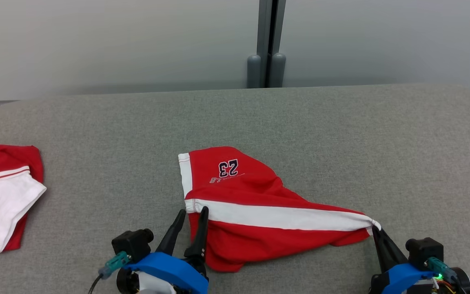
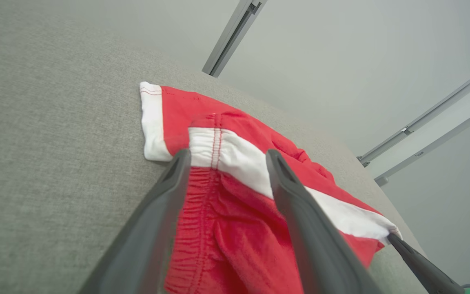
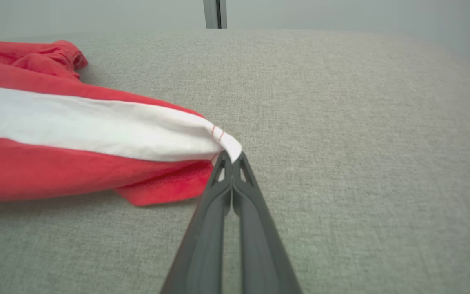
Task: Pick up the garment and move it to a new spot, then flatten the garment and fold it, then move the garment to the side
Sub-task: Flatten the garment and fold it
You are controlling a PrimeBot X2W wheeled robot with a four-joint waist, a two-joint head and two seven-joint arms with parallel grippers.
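The garment (image 1: 251,192) is a pair of red shorts with a white stripe and the number 23, lying crumpled mid-table. My left gripper (image 1: 193,211) is open at its near left corner. In the left wrist view the left gripper (image 2: 229,153) straddles the gathered waistband and white stripe of the garment (image 2: 227,228), the fingers standing either side of the cloth. My right gripper (image 1: 375,228) is shut on the garment's right corner, which is drawn out to a point. In the right wrist view the white tip of the garment (image 3: 55,122) is pinched at the right gripper (image 3: 231,157).
A second red and white garment (image 1: 2,192) lies at the table's left edge. The grey fabric table (image 1: 341,134) stretches wide behind and to the right. A grey post (image 1: 265,61) stands behind the far edge. My right finger (image 2: 418,261) shows in the left wrist view.
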